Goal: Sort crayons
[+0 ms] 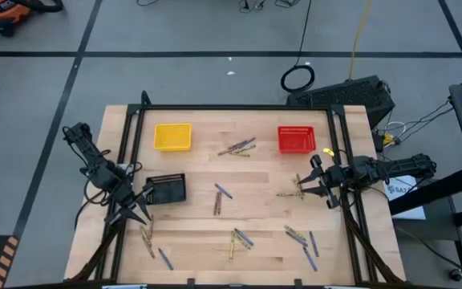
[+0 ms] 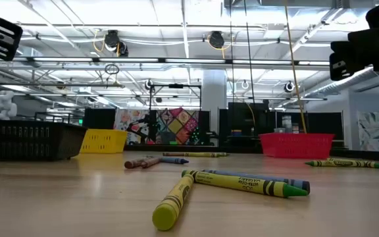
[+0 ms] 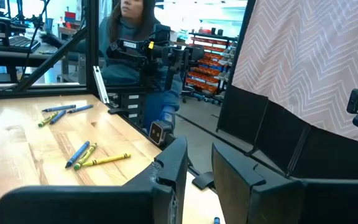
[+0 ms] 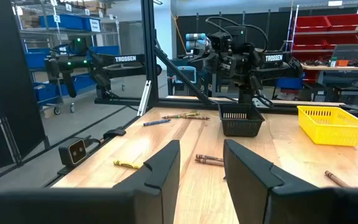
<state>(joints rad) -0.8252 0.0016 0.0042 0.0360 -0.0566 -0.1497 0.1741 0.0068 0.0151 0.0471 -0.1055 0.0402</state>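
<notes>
With both the left gripper and right gripper parted and empty, touching crayons could be grasped together and missorted.

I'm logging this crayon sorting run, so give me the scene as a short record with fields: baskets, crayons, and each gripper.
baskets: yellow basket, red basket and black basket, none showing crayons inside
crayons: scattered on the table, one cluster between the yellow and red baskets
left gripper: open, holding nothing, beside the black basket
right gripper: open, holding nothing, by the table's right edge
</notes>
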